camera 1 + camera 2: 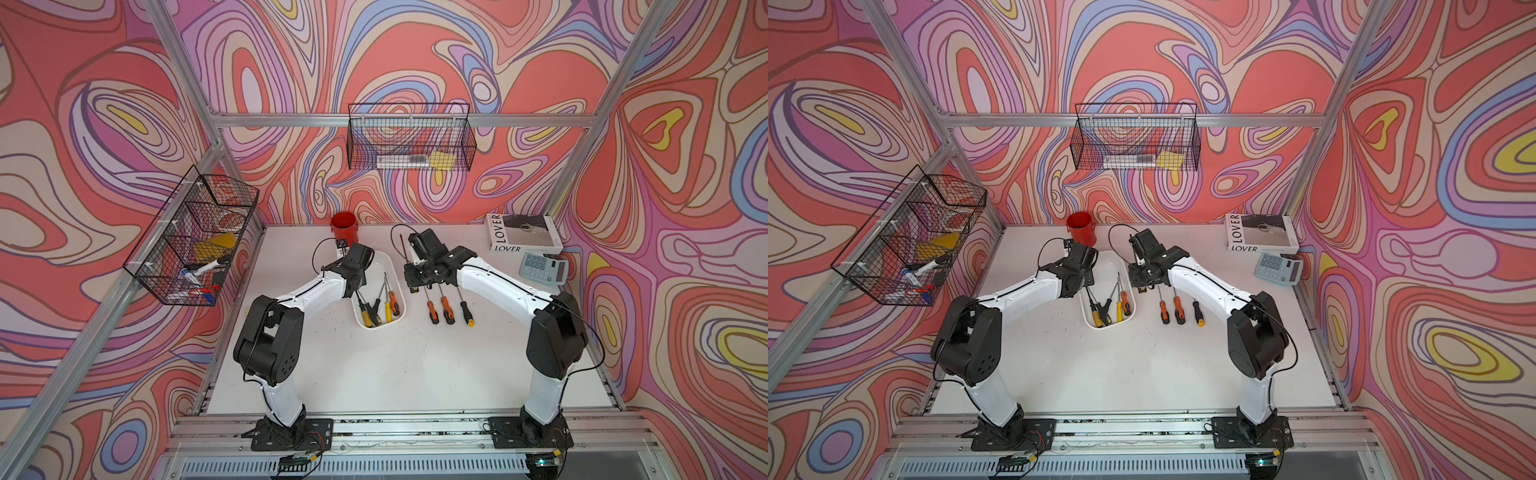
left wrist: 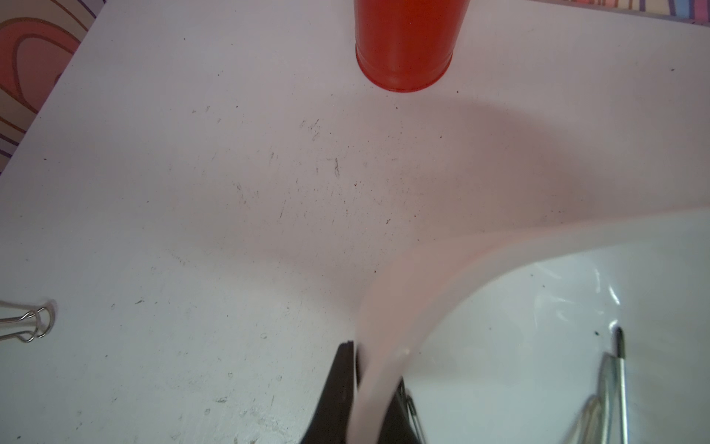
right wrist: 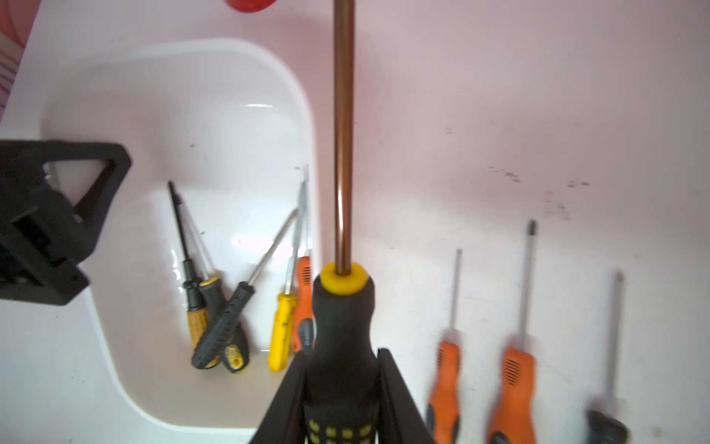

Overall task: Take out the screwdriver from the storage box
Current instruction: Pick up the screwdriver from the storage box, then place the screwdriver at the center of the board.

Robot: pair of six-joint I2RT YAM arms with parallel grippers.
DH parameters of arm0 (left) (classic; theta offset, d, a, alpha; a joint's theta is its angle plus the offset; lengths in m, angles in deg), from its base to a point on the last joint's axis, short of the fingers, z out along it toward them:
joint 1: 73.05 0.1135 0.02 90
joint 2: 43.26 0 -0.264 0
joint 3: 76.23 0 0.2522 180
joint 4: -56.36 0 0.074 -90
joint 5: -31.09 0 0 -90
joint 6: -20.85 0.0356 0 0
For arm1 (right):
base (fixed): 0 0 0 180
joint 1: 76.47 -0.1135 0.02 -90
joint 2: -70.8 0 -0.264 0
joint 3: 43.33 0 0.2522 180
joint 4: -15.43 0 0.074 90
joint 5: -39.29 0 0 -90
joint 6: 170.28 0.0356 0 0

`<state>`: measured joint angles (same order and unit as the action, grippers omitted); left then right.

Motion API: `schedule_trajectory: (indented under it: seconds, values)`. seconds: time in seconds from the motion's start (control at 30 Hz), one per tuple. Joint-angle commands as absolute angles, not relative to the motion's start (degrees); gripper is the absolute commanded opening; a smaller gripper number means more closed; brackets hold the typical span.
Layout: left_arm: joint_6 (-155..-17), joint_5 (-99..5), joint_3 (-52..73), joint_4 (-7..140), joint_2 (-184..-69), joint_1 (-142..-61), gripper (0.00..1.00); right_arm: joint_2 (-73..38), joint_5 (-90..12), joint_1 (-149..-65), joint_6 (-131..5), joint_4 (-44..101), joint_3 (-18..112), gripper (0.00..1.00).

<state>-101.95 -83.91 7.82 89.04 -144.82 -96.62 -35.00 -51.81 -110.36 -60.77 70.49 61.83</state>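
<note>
Nine screwdrivers (image 1: 446, 309), two baskets (image 1: 409, 137), one storage box (image 1: 388, 264), one cup (image 1: 344, 228), one book (image 1: 523, 235), one calculator (image 1: 542, 268)

The shallow white plastic storage box (image 1: 390, 266) sits before the red cylindrical cup (image 1: 344, 228); three loose screwdrivers (image 1: 446, 309) lie right of it.

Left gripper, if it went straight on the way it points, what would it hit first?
Probably the white table top: the left gripper, shut on the storage box rim, slants down towards it.
</note>
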Motion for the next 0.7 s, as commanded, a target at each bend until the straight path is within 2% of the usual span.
schedule_trajectory:
  seconds: [0.0, 0.37, 0.67]
  values:
    - [-100.4, -85.2, 8.1, 90.6, -144.6, -96.5, 0.00, -32.8, -55.4, -105.6, -63.5, 75.6, 59.0, 0.00]
    - [-100.5, -85.0, 7.8, 90.4, -144.6, -96.6, 0.00, -32.9, -61.2, -93.8, -65.1, 83.2, 56.2, 0.00]
    - [-100.3, -85.7, 7.3, 90.8, -144.1, -96.6, 0.00, -41.1, -62.3, -90.5, -66.3, 86.4, 56.7, 0.00]
